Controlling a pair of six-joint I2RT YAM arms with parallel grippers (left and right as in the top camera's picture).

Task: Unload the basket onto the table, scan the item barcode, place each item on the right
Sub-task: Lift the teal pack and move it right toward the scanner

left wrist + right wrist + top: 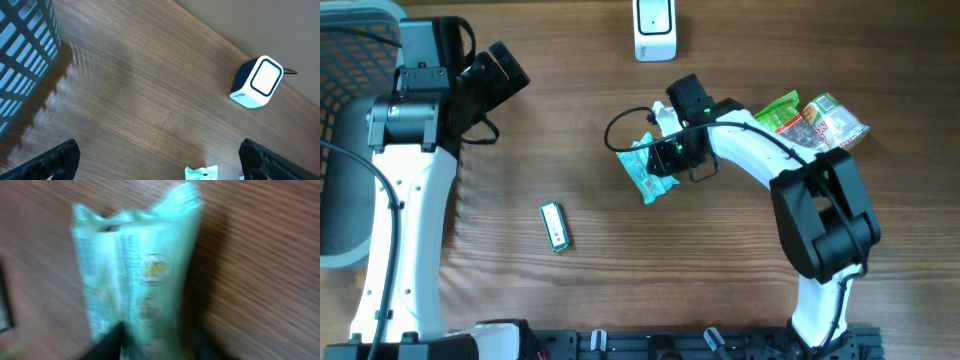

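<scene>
- Near the middle of the table (pixel 740 290), the pale green packet (pixel 642 172) lies partly under my right gripper (pixel 156 344).
- From my right wrist I see my two dark fingers (pixel 111 342) standing either side of the packet's near end. The view is smeared, so I cannot tell whether they are clamped on it or only bracketing it.
- My left gripper (pixel 159 152) hangs toward the far left corner, jaws wide apart and nothing between them.
- Step in hand, as I judge it: taking hold of the packet, the pick-up that comes ahead of the scan itself.
- Long axis: it runs slantwise from my fingers out toward the table's far edge and slightly left. The crimped free end points away from my wrist.
- Printed panels and a seam face up. I can make out no barcode there, so it may sit on the underside.
- Next, I reckon, the move calls for a firm pinch and a lift. Then comes a carry to the scanner (pixel 655 30) at the middle of the far edge, turning the packet until its code faces the scanner's window.
</scene>
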